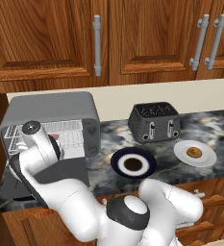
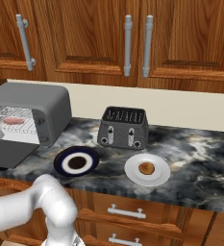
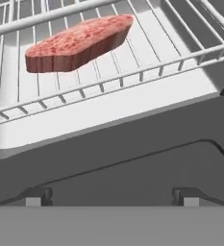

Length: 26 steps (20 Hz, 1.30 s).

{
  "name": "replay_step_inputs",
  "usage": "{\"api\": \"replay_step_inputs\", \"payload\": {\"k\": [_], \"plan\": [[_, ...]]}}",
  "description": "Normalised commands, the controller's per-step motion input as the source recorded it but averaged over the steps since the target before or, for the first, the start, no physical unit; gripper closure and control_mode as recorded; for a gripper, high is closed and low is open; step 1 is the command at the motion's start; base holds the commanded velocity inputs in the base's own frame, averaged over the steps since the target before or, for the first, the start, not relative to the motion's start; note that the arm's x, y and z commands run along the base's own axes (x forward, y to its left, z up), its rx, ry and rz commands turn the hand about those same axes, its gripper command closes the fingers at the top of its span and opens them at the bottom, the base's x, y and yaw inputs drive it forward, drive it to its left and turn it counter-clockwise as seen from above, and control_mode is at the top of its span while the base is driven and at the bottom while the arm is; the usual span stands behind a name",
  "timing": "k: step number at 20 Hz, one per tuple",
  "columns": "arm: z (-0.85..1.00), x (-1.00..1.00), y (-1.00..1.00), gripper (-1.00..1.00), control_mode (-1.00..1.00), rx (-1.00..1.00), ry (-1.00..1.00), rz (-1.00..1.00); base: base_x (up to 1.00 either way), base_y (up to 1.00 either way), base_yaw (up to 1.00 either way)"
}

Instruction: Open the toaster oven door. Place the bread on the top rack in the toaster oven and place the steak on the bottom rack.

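Dark marbled counter (image 2: 190, 163) under wooden cabinets (image 1: 147, 38) carries the scene. At its left end the toaster oven (image 1: 56, 108) stands with the toaster oven door (image 3: 132, 163) folded down flat, so both racks are reachable. The steak (image 3: 77, 42) is seen lying on a white wire rack (image 3: 147, 72) inside, free of any hold; which of the two racks this is cannot be told for certain. The gripper (image 3: 111, 197) is held just outside the oven mouth, above the lowered door, its fingers spread wide with nothing between them. The bread (image 2: 146, 168) sits untouched on its white plate (image 2: 161, 178), well apart to the right, beyond a dark blue plate (image 2: 61, 156) and the black toaster (image 2: 123, 127). Its transfer is judged the remaining step.
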Motion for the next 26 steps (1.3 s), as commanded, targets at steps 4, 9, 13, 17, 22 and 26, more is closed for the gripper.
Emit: {"api": "replay_step_inputs", "payload": {"k": [4, 9, 13, 17, 22, 26], "plan": [[0.15, -0.33, -0.18, -1.0, -1.0, -0.13, -0.1, 0.21, 0.0, 0.0, 0.0], [0.18, -0.07, -0.09, -1.0, -1.0, -0.11, -0.1, 0.2, 0.0, 0.0, 0.0], [0.35, 0.0, -0.08, -1.0, -1.0, -0.11, -0.19, 0.1, 0.0, 0.0, 0.0], [0.47, 0.0, -0.08, -1.0, -1.0, -0.09, -0.2, 0.02, 0.0, 0.0, 0.0], [0.53, 0.04, 0.0, -1.0, -1.0, -0.1, -0.1, 0.0, 0.0, 0.0, 0.0], [0.38, 0.12, -0.01, -1.0, -1.0, -0.02, -0.08, 0.0, 0.0, 0.0, 0.0]]}}
